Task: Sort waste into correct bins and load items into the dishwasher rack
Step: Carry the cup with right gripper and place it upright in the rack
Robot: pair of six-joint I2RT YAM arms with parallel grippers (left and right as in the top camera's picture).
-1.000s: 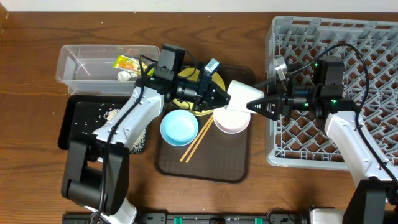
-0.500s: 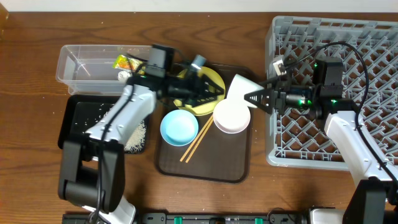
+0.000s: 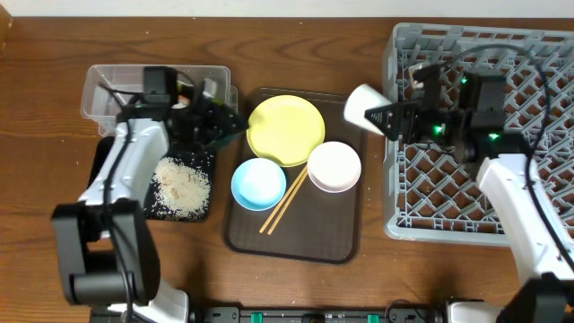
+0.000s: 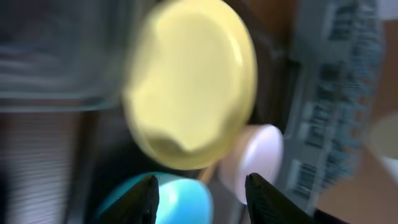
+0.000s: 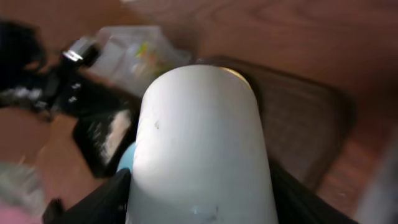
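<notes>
My right gripper is shut on the small pale cup and holds it in the air between the brown tray and the grey dishwasher rack. The cup fills the right wrist view. My left gripper is open and empty, at the seam of the clear tub and the black tray. The yellow plate, white bowl, light blue bowl and chopsticks lie on the brown tray. Rice lies in the black tray. The wrapper shows in the tub.
The dark brown serving tray sits in the middle of the wooden table. The rack fills the right side, and its near left wall is close to the held cup. The left arm lies across the tub and black tray.
My left arm swung left, from over the yellow plate to the tub and black tray. My right gripper moved the cup toward the rack.
</notes>
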